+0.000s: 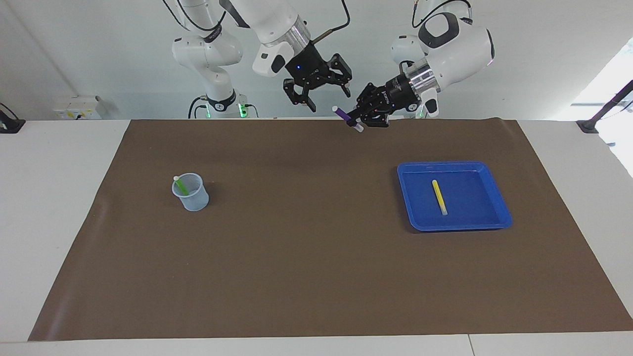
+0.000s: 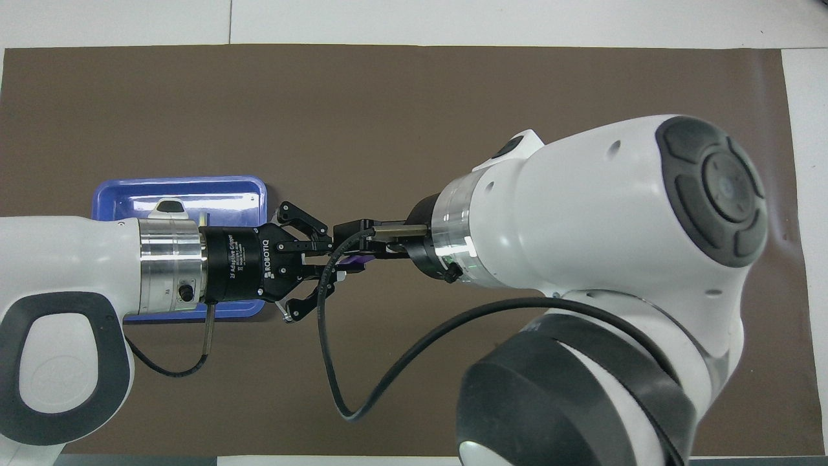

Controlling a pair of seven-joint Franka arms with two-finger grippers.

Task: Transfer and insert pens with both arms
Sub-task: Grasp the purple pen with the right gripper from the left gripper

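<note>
My left gripper point(image 1: 356, 120) point(image 2: 336, 256) hangs high over the middle of the mat, shut on the purple pen point(image 1: 342, 113) point(image 2: 356, 261). The pen's white end points toward the right arm. My right gripper point(image 1: 330, 100) point(image 2: 352, 236) is open, its fingers straddling that free end; I cannot tell whether they touch it. The yellow pen point(image 1: 439, 197) lies in the blue tray point(image 1: 410, 198) point(image 2: 181, 191). The green pen point(image 1: 181, 186) stands tilted in the clear cup point(image 1: 192, 194). In the overhead view the right arm hides the cup.
A brown mat point(image 1: 306, 247) covers the table between the cup, toward the right arm's end, and the tray, toward the left arm's end. The right arm's own green-lit base stands past the table's edge at the robots' end.
</note>
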